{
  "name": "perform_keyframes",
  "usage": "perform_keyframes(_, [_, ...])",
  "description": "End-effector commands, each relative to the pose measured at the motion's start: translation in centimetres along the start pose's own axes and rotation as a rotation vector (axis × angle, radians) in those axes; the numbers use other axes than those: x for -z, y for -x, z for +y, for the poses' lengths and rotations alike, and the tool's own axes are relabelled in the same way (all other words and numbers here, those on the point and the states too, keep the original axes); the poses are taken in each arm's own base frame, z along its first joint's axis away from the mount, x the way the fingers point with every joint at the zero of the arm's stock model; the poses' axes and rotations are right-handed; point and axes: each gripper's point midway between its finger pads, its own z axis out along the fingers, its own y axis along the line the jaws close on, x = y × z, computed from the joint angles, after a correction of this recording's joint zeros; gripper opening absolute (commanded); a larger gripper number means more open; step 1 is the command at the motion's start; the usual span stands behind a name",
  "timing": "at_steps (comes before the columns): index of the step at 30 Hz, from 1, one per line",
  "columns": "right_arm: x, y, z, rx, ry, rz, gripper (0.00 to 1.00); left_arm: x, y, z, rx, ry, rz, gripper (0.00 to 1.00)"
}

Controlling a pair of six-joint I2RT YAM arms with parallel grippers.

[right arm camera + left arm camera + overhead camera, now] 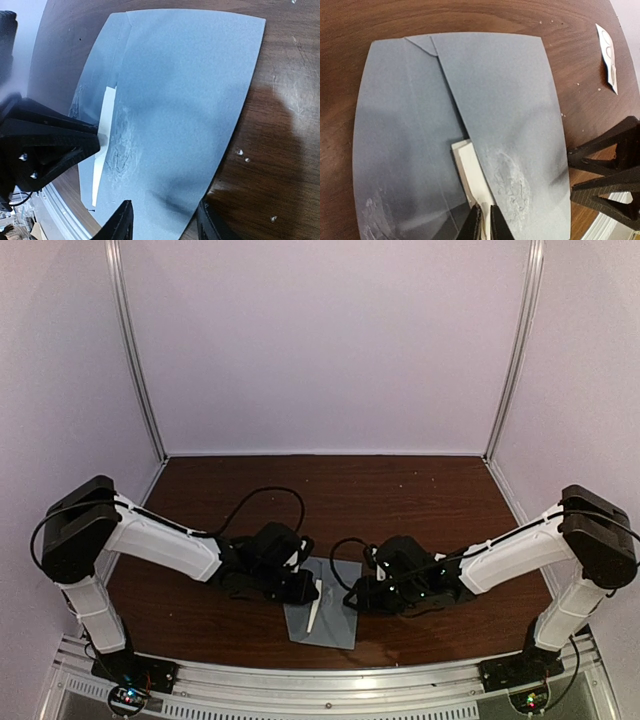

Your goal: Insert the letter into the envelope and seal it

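Observation:
The grey-blue envelope [330, 612] lies flat on the brown table between the two arms. The white letter [472, 172] pokes out from under the envelope's [505, 95] diagonal panel, partly tucked in. My left gripper [485, 222] is just opening on the letter. In the right wrist view the letter [104, 125] shows as a narrow white strip along the envelope [190, 85], with the left gripper's black fingers [55, 142] letting go of it. My right gripper [165, 225] stands open, one finger over the envelope's right edge and the other just off it, above the table.
A small white sticker strip [609, 57] lies on the table beyond the envelope's right side. The right gripper's black fingers [612, 175] sit close to the envelope's right edge. Purple walls enclose the table [400, 500], and a metal rail [330, 680] runs along its near edge.

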Motion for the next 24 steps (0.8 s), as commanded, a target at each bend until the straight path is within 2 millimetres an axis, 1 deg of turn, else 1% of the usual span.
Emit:
perform_keyframes(1, [0.9, 0.8, 0.5, 0.047, -0.027, -0.023, 0.46, 4.5, 3.5, -2.9, -0.067, -0.051, -0.168, 0.15])
perform_keyframes(4, [2.7, 2.2, 1.3, 0.087, -0.050, -0.067, 0.53, 8.3, 6.2, -3.8, -0.106, -0.039, -0.286, 0.34])
perform_keyframes(6, [4.2, 3.3, 1.5, 0.114, -0.083, -0.105, 0.59, 10.2, 6.9, -3.5, -0.107, -0.024, -0.317, 0.45])
perform_keyframes(8, [5.8, 4.5, 1.4, 0.134, -0.118, -0.152, 0.66, 11.5, 7.5, -2.8, -0.083, -0.023, -0.332, 0.54])
perform_keyframes(10, [7.7, 5.6, 1.1, 0.147, -0.151, -0.200, 0.73, 12.1, 7.5, -1.7, -0.056, -0.021, -0.329, 0.62])
perform_keyframes(13, [9.9, 7.1, -0.5, 0.143, -0.206, -0.264, 0.81, 12.6, 7.4, 0.0, -0.017, -0.012, -0.329, 0.70])
perform_keyframes(15, [11.0, 7.7, -1.8, 0.126, -0.229, -0.289, 0.85, 12.9, 7.1, 0.5, 0.005, -0.030, -0.319, 0.72])
perform_keyframes(17, [11.8, 8.0, -3.5, 0.109, -0.251, -0.304, 0.88, 13.5, 7.6, 0.8, 0.017, -0.040, -0.343, 0.73])
perform_keyframes(21, [12.7, 8.5, -6.7, 0.056, -0.270, -0.328, 0.92, 14.3, 8.4, 1.3, 0.029, -0.039, -0.386, 0.76])
perform_keyframes(24, [12.9, 9.1, -8.6, 0.021, -0.251, -0.343, 0.93, 14.2, 8.7, 1.5, 0.032, -0.035, -0.392, 0.77])
